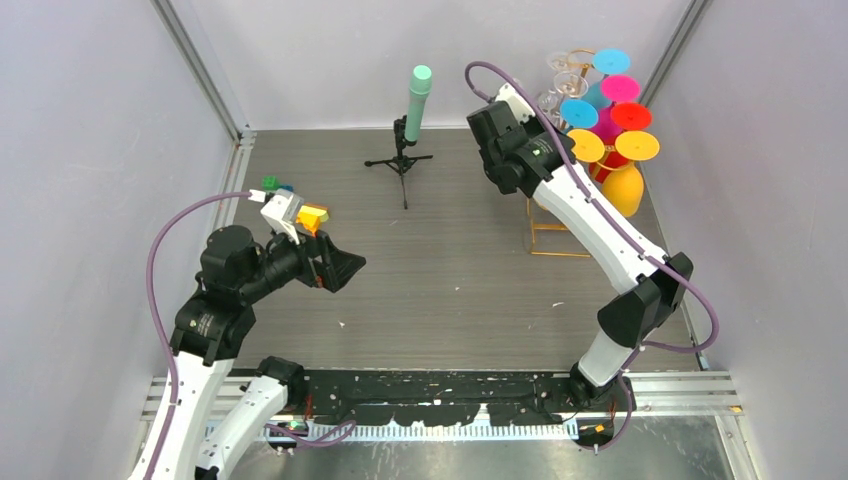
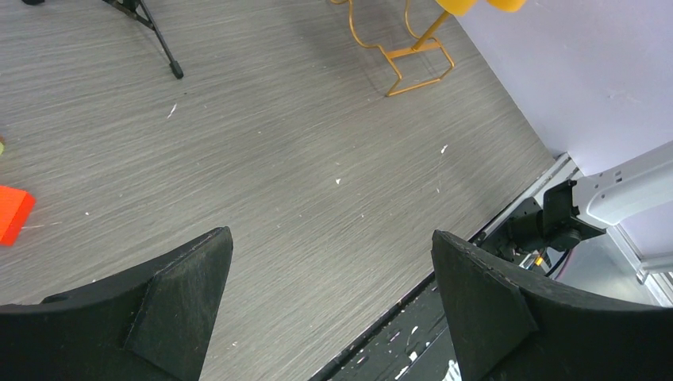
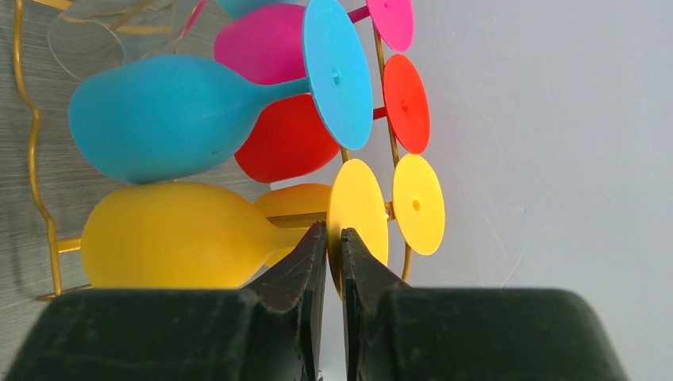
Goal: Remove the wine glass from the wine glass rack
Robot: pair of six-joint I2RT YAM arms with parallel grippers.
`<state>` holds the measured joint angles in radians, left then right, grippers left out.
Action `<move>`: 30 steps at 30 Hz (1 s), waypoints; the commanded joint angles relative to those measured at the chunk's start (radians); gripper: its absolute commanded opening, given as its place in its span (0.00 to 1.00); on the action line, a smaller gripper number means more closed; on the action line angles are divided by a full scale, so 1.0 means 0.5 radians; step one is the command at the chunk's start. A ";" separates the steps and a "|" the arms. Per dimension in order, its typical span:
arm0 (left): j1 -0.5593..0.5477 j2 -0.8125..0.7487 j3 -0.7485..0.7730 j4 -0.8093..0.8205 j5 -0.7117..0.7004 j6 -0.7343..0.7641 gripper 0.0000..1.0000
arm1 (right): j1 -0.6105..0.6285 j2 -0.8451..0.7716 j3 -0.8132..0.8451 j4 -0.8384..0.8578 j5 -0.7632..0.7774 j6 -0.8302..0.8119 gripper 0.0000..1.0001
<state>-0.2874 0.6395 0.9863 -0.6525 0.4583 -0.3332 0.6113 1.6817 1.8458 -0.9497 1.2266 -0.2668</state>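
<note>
Several glasses (image 3: 159,111) fill wine glass rack (image 3: 54,254); right tool (image 3: 333,234) clenches yellow wine glass (image 3: 174,234); left tool (image 2: 332,236) released.

Grey wood-grain tabletop (image 1: 450,280) beneath me, flecked with small white specks (clearest from my left wrist). Pale lilac walls (image 1: 90,150) close in on three sides, aluminium rails (image 1: 198,62) climbing the back corners. Light even, shadows soft.
</note>
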 commanded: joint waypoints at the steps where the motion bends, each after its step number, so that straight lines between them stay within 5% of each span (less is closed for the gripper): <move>1: 0.007 0.012 -0.003 0.081 -0.055 0.031 1.00 | 0.047 -0.085 -0.037 0.020 0.047 -0.023 0.16; 7: 0.007 0.029 -0.001 0.063 -0.070 0.029 1.00 | 0.054 -0.127 -0.057 0.019 0.031 -0.035 0.13; 11: 0.007 0.022 -0.004 0.060 -0.073 0.019 1.00 | 0.054 -0.141 -0.076 0.069 0.086 -0.097 0.01; 30: 0.007 0.031 -0.014 0.066 -0.094 -0.008 1.00 | 0.134 -0.234 0.022 0.137 0.016 -0.198 0.00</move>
<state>-0.2874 0.6525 0.9844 -0.6548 0.4187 -0.3336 0.6643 1.6287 1.8137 -0.9180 1.2381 -0.3523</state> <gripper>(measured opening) 0.994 0.033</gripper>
